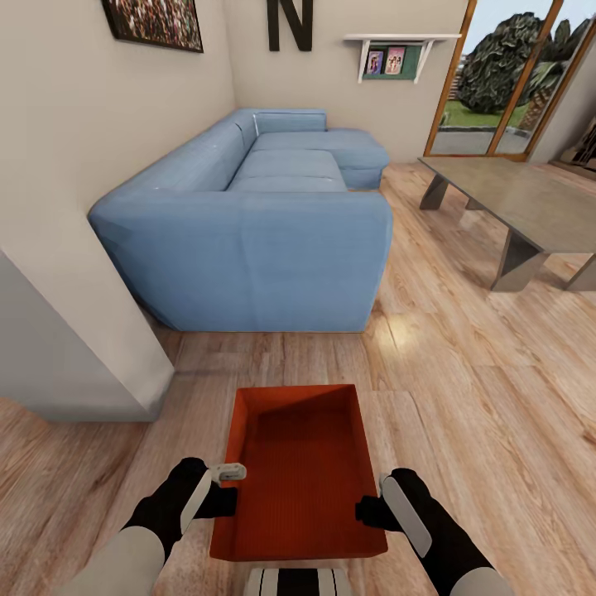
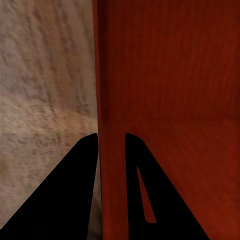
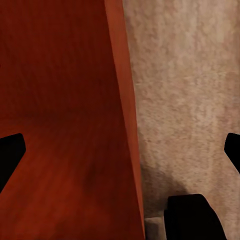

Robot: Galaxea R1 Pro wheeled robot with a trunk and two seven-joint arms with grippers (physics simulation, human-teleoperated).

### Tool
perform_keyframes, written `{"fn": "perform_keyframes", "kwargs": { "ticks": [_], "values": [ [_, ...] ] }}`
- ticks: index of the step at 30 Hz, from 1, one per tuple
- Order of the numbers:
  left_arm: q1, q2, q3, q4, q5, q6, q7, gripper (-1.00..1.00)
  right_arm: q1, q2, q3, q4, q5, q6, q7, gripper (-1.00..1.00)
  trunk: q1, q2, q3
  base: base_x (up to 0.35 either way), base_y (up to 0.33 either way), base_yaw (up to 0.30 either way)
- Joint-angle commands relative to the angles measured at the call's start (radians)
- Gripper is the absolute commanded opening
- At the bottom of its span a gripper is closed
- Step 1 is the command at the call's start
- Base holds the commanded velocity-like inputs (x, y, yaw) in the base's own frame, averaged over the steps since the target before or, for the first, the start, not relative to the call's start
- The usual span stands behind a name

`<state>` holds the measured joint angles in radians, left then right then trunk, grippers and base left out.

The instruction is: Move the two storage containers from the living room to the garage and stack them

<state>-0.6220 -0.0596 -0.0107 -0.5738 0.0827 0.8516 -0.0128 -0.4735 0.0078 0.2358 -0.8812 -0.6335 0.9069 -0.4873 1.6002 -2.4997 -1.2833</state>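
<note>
On light wood plank flooring [image 1: 463, 389] before a blue sectional sofa [image 1: 257, 232], an orange-red rectangular plastic bin [image 1: 302, 472] sat between both arms. Left gripper [image 2: 111, 145] straddled its left wall. Right gripper [image 1: 368, 511] stood wide apart, straddling the right wall [image 3: 125, 115] without clamping.

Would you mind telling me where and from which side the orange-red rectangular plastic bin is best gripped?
Grip the orange-red rectangular plastic bin by its two long side walls, one gripper from each side. The walls are thin, straight and upright, so fingers can straddle a rim. The left gripper already straddles the left wall; the right gripper flanks the right.
</note>
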Motion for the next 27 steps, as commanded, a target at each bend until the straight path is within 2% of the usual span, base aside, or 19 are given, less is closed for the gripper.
{"fn": "perform_keyframes", "kwargs": {
  "ticks": [1, 10, 11, 27],
  "values": [
    [0.0, 0.0, -0.002, -0.001, 0.012, 0.004, 0.005, -1.0, 0.0, -0.001, 0.002, -0.001, -0.011, 0.001, -0.01, 1.0, 0.0, 0.0, -0.001, 0.0, 0.0, 0.0],
    [0.0, 0.001, -0.002, -0.001, 0.012, 0.004, 0.005, -1.0, 0.0, -0.001, 0.002, -0.001, -0.01, 0.001, -0.01, 1.0, 0.0, 0.0, -0.001, 0.0, 0.0, 0.0],
    [0.0, 0.001, -0.002, -0.001, 0.012, 0.004, 0.005, -1.0, 0.0, -0.001, 0.002, -0.001, -0.01, 0.001, -0.01, -1.0, 0.0, 0.0, -0.001, 0.0, 0.0, 0.0],
    [0.0, 0.001, -0.002, -0.001, 0.012, 0.004, 0.005, -1.0, 0.0, -0.001, 0.002, -0.002, -0.009, 0.001, -0.011, -1.0, 0.0, 0.0, -0.001, 0.0, 0.0, 0.0]
  ]
}}
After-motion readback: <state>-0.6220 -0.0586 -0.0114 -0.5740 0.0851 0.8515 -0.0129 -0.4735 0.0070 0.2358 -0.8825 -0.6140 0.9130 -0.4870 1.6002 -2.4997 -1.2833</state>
